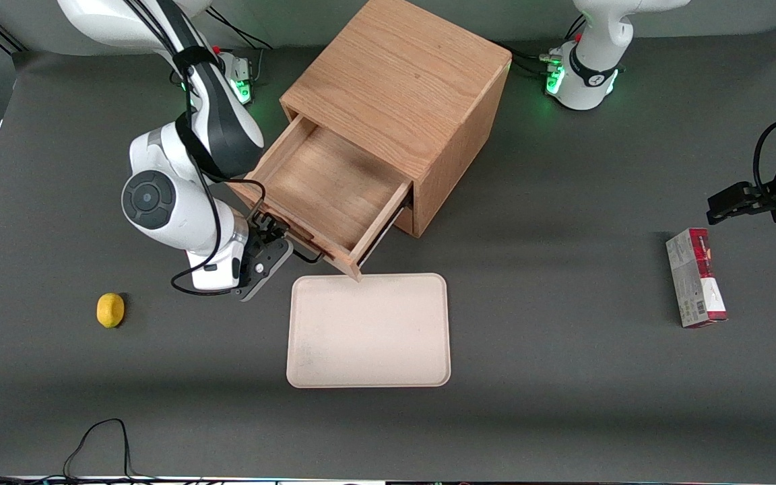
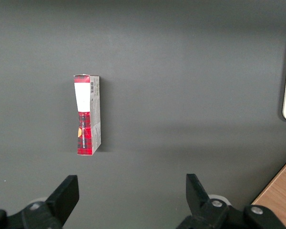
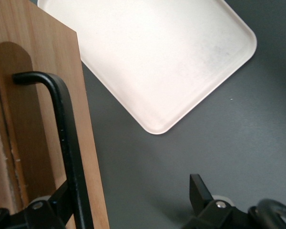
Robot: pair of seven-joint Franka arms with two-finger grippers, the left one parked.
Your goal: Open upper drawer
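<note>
Upper drawer [image 1: 334, 195] of the oak cabinet [image 1: 401, 74] stands pulled well out, its bare wooden inside showing from above. Drawer front faces the tray [image 1: 369, 330], and the front's lower corner hangs just over the tray's farther rim.

Right arm's gripper [image 1: 279, 237] sits at the drawer front, at the end toward the working arm's side of the worktop [image 1: 563, 377]. Wrist view shows the black bar handle [image 3: 66, 143] running along the oak front, w/ 1 finger [image 3: 62, 200] beside it and the other finger [image 3: 200, 191] well apart over bare worktop — jaws are apart, handle lies between them, close to the 1st finger. Can't tell whether that finger touches the bar.

Tray is cream, rounded corners, flat on the worktop, nearer the front camera than the cabinet. Its rim [image 3: 157, 129] also shows in the right wrist view, just beside the drawer front.

Lemon [image 1: 110, 310] lies toward the working arm's end, nearer the front camera than the gripper and well apart from the tray. Red-and-white carton [image 1: 694, 277] lies flat toward the parked arm's end, well apart from everything else — same carton [image 2: 87, 114] shows in the left wrist view, w/ a barcode on its white end. Black cable [image 1: 102, 444] loops on the worktop's near edge, toward the working arm's end.
</note>
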